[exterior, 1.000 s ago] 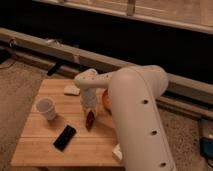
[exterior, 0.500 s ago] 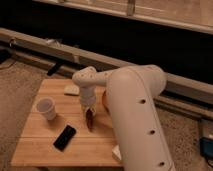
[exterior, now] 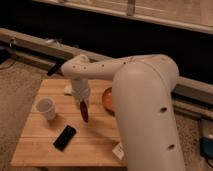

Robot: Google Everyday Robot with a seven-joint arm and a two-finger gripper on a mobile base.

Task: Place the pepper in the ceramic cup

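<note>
The gripper (exterior: 82,102) hangs pointing down over the middle of the wooden table (exterior: 95,141), its jaws pinching the upper end of the pepper (exterior: 84,113). The pepper hangs upright below them, dark red-brown and slim; its lower tip stands above the wood. The ceramic cup (exterior: 46,108) stands upright to the left of the pepper, apart from it, with a strip of bare wood between the two. It sits near the table's left edge, with only a narrow margin of wood on that side. A black phone (exterior: 64,137) lies flat and slantwise in front of the cup and pepper, toward the front edge, touching neither. To the right of the gripper an orange bowl (exterior: 107,98) shows only in part, the rest hidden behind the broad white arm (exterior: 145,100), which covers the right side of the table and shuts off that side. A pale object (exterior: 67,90) lies near the back edge just behind the gripper; what it is cannot be told. A white slip (exterior: 118,150) lies near the front edge beside the arm. The widest open wood is the front left corner and the band between phone and pepper. Beyond the left edge lies speckled floor (exterior: 20,95).
</note>
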